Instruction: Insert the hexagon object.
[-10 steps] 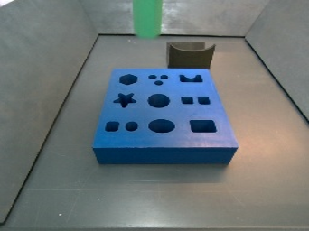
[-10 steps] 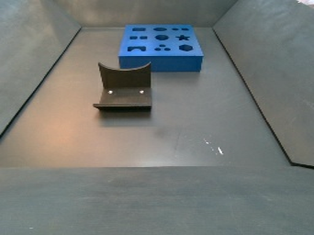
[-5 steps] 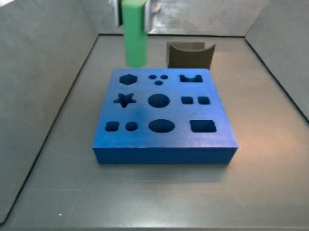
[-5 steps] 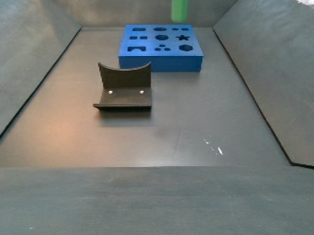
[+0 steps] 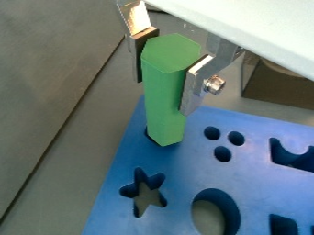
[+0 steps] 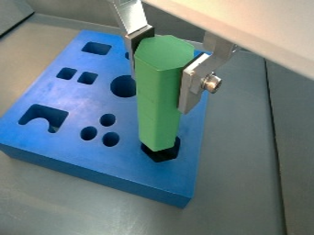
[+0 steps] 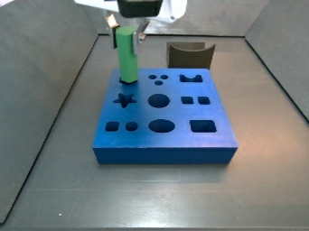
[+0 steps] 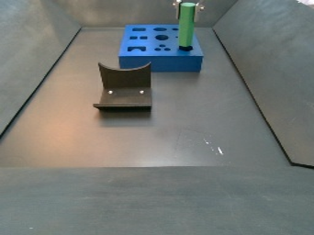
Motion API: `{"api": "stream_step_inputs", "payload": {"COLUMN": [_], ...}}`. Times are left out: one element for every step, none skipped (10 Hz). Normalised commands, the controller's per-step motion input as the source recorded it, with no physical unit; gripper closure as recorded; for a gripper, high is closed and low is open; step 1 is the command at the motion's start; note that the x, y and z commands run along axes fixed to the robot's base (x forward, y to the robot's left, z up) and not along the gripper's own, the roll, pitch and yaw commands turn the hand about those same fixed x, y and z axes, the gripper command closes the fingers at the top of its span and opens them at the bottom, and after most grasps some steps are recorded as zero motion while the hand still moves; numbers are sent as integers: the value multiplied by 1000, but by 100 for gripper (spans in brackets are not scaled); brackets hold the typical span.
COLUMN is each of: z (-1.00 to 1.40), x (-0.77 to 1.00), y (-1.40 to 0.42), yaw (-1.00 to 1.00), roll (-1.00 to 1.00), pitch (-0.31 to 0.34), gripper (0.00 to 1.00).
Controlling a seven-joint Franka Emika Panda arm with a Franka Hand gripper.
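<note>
The gripper [image 5: 164, 50] is above one corner of the blue block [image 6: 73, 92]. Its two silver fingers [image 6: 194, 81] squeeze the hexagon object [image 6: 157, 92] near its top, one on each side. So the gripper is clamped on the green peg, and both wrist views show this well.

The hexagon object hangs straight down from between the fingers. Most of it sticks out below them. Its bottom end is just above a dark six-sided hole at the corner of the blue block, as a wrist view shows [image 5: 163, 138]. The tip is not yet inside the hole. In a side view the peg [image 7: 126, 56] stands at the block's back left corner, behind the star hole [image 7: 125, 100]. In a side view from the far end [image 8: 188, 26] it stands on the right part of the block.

Half a second ago the peg was higher, and its bottom end was further above the block. A second ago only its lower part peeked in at the top of the picture. Now it has come down and its tip is just above the hole. The gripper now shows in a side view [image 7: 129, 22].

The peg's long side runs up and down. It points at the block and does not lean.

The dark grey curved piece [image 8: 123, 87] stands on the floor, well apart from the block.
</note>
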Motion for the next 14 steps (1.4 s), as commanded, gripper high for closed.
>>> {"api": "stream_step_inputs", "payload": {"z": [-197,-234,-177,-91,-106,0,31,0,-231,-334,-403,-440,-377,-354], "x": [71,51,0,-89,-171,-220,-129,-26,151,283,249,234,80,14], "y": [300,306,214,57,0,-103,-214,-140,0,0,46,29,0,0], "yaw": [-146,-171,-191,-191,-214,-180,-149,-160,-43,-34,-71,-77,-83,-57], "roll": [-81,-127,-147,-133,-223,-197,-160,-174,-77,-107,-126,-127,-120,-107], "pitch": [0,0,0,-26,-81,-111,-93,-76,0,0,-17,-34,-74,-93], "gripper": [100,100,100,100,100,100,100,100,100,100,100,100,100,100]}}
